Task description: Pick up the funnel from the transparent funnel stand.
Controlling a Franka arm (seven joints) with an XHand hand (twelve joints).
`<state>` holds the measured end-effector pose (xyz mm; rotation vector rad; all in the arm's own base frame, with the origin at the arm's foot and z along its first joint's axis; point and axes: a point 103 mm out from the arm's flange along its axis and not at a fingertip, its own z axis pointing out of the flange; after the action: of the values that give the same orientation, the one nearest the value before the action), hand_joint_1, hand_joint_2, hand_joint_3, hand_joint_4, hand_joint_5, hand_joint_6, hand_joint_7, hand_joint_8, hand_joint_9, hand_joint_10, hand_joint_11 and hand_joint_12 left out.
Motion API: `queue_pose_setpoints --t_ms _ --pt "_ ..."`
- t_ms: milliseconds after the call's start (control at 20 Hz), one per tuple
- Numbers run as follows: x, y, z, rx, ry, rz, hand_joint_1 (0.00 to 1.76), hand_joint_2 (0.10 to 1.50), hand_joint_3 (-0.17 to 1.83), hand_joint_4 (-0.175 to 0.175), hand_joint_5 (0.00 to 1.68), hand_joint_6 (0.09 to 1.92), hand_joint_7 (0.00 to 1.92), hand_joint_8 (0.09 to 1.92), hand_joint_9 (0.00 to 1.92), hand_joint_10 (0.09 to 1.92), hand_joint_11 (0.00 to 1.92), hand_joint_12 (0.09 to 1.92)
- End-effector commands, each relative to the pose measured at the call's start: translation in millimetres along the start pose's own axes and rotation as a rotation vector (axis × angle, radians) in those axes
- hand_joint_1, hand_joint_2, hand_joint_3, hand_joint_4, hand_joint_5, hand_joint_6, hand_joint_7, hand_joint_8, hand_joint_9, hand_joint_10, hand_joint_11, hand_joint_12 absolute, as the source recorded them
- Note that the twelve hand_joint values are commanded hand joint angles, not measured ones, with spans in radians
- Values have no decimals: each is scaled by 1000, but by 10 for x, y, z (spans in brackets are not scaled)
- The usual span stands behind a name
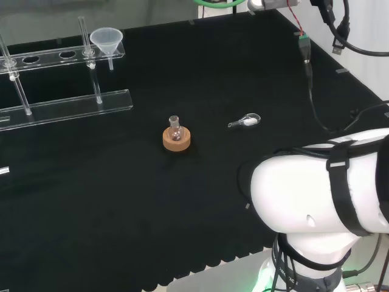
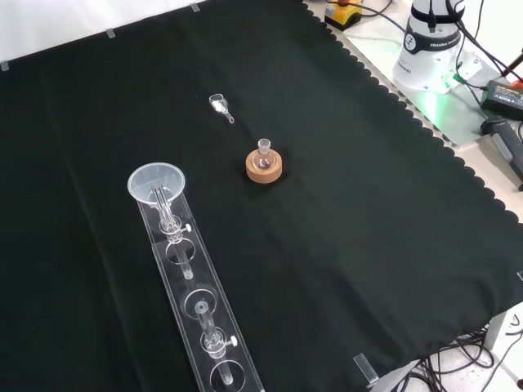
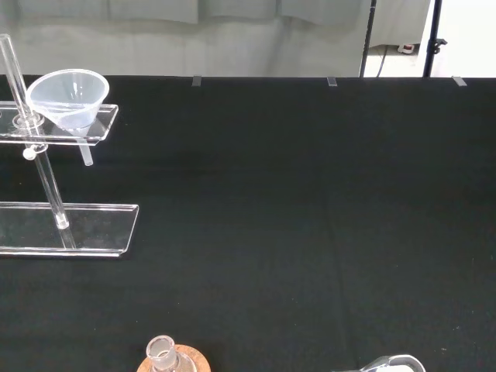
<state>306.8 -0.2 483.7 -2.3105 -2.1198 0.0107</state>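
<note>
- Currently logged, head view: funnel point(image 1: 107, 41) sat in the end hole of the transparent funnel stand point(image 1: 67, 103), upper left of the cloth, spout hanging down through the top plate.
- Front view: same funnel point(image 2: 156, 183) at the upper end of the stand point(image 2: 200, 327), which ran down toward the bottom edge.
- Wrist view: funnel point(image 3: 68, 98) tilted a bit in its hole, stand point(image 3: 66, 232) well apart from the camera.
- Small flask point(image 1: 175, 128) upright on a cork ring point(image 1: 177, 140), mid-cloth in head view; in front view flask point(image 2: 264, 153) on ring point(image 2: 265, 167), right of and above the funnel.
- Clear scoop point(image 1: 246, 121) lay flat, right of the flask in head view; above it in front view point(image 2: 219, 104).
- Fingers: could not tell, open or closed.
- White arm link point(image 1: 322, 188) at head view's lower right, well apart from the stand.
- Funnel untouched, not yet lifted.
</note>
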Motion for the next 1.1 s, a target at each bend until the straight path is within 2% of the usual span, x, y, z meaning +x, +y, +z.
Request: queue_pose_setpoints --t_ms 50,200,400,500,650,850,1000,1100 --pt "13 -5 -8 -13 -6 0 124 666 446 -3 0 87 0 87 0 431 0 1380" --pt "-23 -17 -27 -19 -5 14 116 715 350 -3 0 87 0 87 0 404 0 1403" --pt "-17 24 -21 -40 9 17 114 724 331 -2 0 87 0 87 0 399 0 1407" --pt "14 76 17 -68 2 11 114 726 327 -2 0 87 0 87 0 399 0 1407" --pt "82 165 113 -132 -9 -16 114 731 317 -2 0 87 0 87 0 386 0 1411" --pt "178 340 285 -178 15 -54 116 757 263 -3 0 87 0 87 0 235 0 1389" --pt "255 554 412 -192 46 -94 120 775 226 -3 0 87 0 87 0 97 0 1305" --pt "261 713 473 -184 52 -137 124 787 202 -2 0 87 0 87 0 87 0 1198"
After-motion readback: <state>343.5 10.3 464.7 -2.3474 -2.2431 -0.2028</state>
